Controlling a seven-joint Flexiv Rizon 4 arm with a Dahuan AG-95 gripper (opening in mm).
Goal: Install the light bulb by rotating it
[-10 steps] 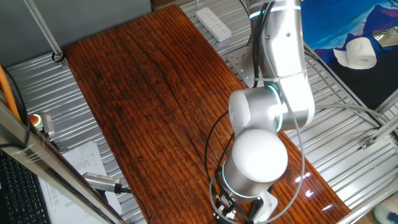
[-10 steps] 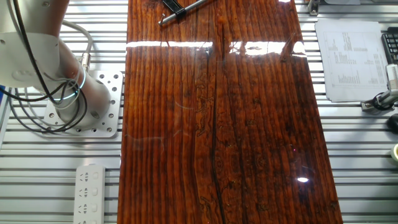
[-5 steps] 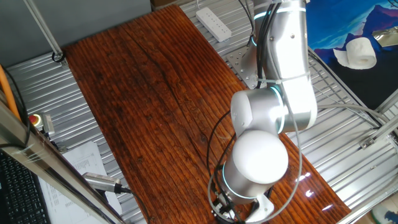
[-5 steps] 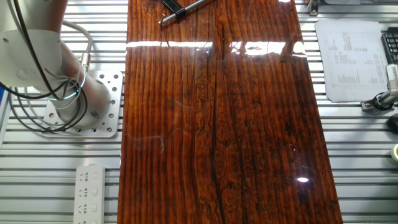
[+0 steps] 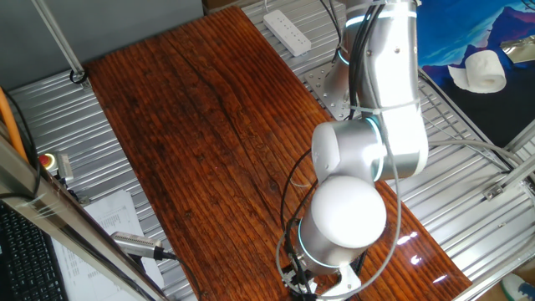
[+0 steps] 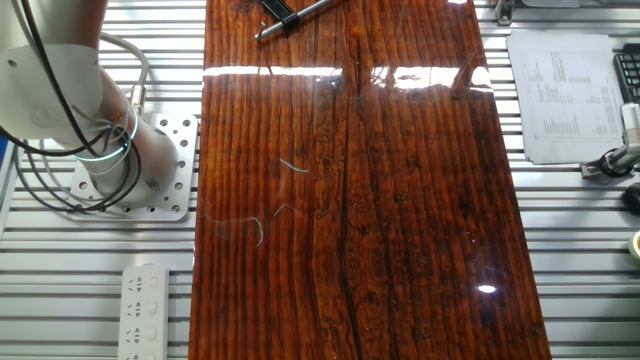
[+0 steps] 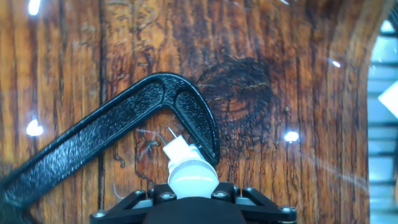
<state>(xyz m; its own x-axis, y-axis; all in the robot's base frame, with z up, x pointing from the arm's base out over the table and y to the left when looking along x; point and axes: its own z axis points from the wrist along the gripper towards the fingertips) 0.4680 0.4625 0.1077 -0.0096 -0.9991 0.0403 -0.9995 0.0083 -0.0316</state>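
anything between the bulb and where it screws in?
Can't confirm. In the hand view the light bulb sits at the hand, base tip beside the black clamp. No socket shows in any view; nothing else lies by the tip on the wooden table.

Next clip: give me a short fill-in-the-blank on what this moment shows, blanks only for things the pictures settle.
1. In the hand view, the bulb is colored ____.
2. The V-shaped black clamp lies on the ____ tabletop.
3. In the other fixed view, a white power strip lies near the arm's ____.
4. In that same view, a printed ____ lies right of the table.

Missing words: white; wooden; base; sheet
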